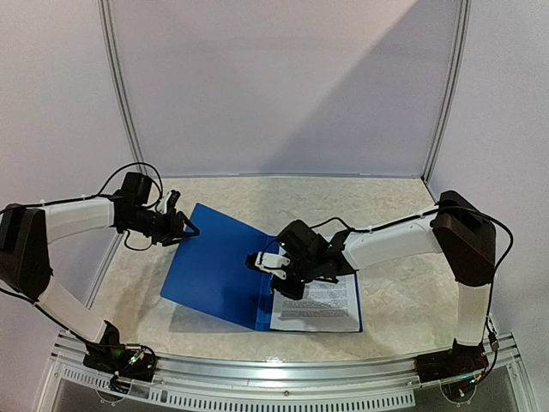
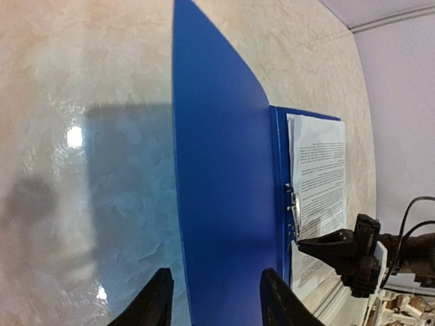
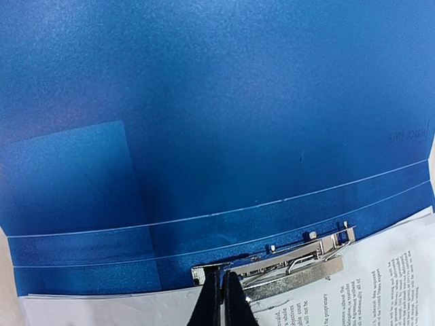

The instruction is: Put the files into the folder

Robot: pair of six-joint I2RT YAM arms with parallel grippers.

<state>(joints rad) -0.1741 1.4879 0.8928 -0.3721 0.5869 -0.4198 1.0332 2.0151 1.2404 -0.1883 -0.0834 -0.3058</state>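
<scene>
The dark-blue folder lies open, its left cover raised at a slant with a shadow under it. The files lie on its right half under the metal clip at the spine. My left gripper is open at the cover's far left corner. In the left wrist view its fingers stand on either side of the cover's edge without pinching it. My right gripper is shut, its tips resting at the clip's end where the paper meets the spine. It also shows in the top view.
The folder sits on a beige marbled table ringed by white walls and metal posts. An aluminium rail runs along the near edge. The right arm's black fingers reach over the files in the left wrist view.
</scene>
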